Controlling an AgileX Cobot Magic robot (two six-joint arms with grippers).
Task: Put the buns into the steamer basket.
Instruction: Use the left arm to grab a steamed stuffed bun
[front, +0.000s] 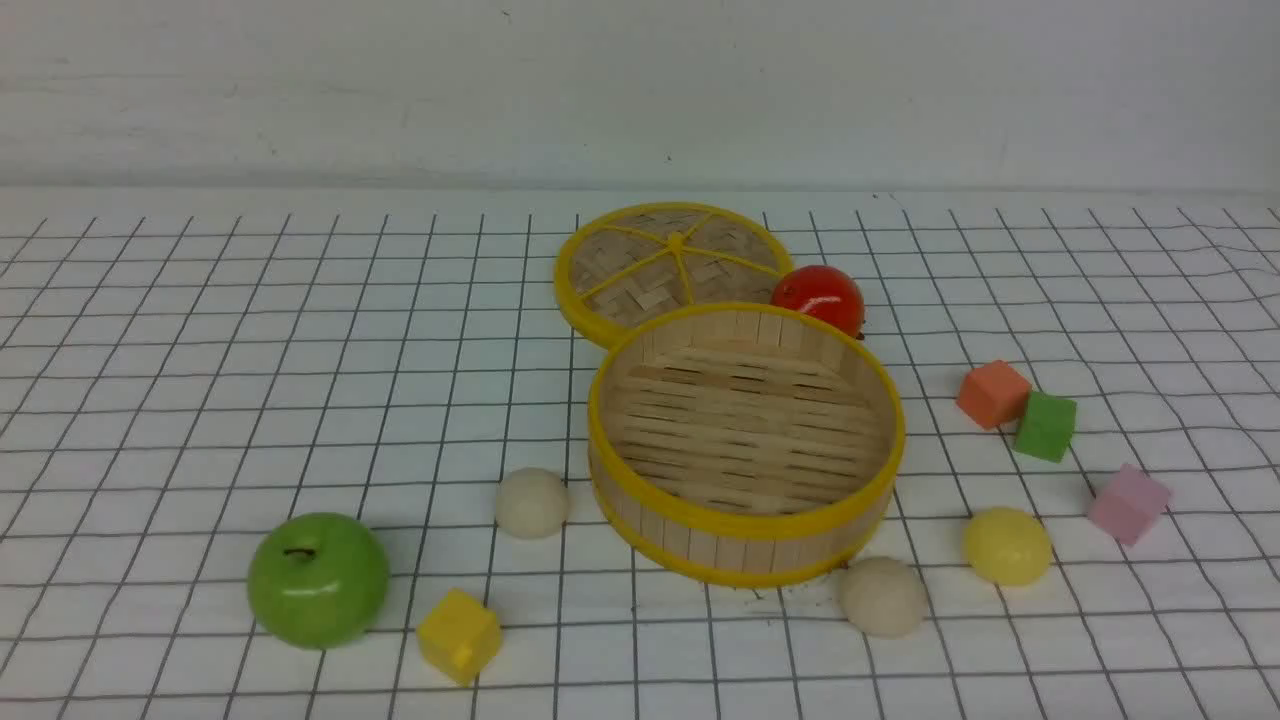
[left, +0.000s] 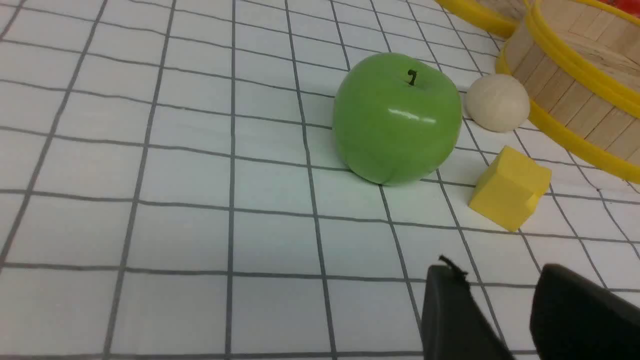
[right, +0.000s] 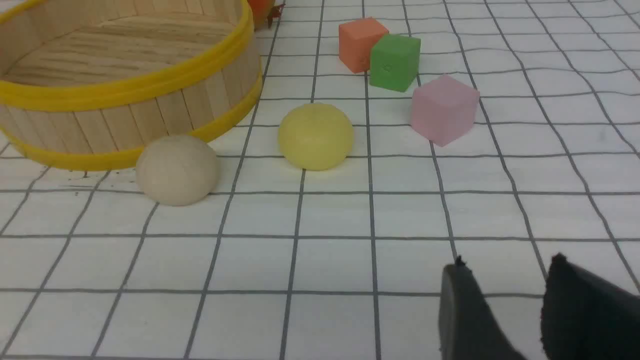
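The steamer basket (front: 745, 528) stands empty mid-table; its wall also shows in the left wrist view (left: 575, 100) and the right wrist view (right: 125, 115). One off-white bun (front: 532, 503) lies at its near left (left: 497, 102). A second off-white bun (front: 883, 596) lies at its near right (right: 177, 170). The pale yellow bun (front: 1007, 545) lies right of that (right: 315, 136). My left gripper (left: 497, 272) is open and empty, short of the apple. My right gripper (right: 507, 265) is open and empty, short of the yellow bun. Neither gripper shows in the front view.
A green apple (front: 318, 578) and a yellow cube (front: 459, 634) lie near left. The woven lid (front: 670, 260) and a red fruit (front: 818, 297) sit behind the basket. Orange (front: 992, 393), green (front: 1046, 425) and pink (front: 1129, 503) cubes lie right.
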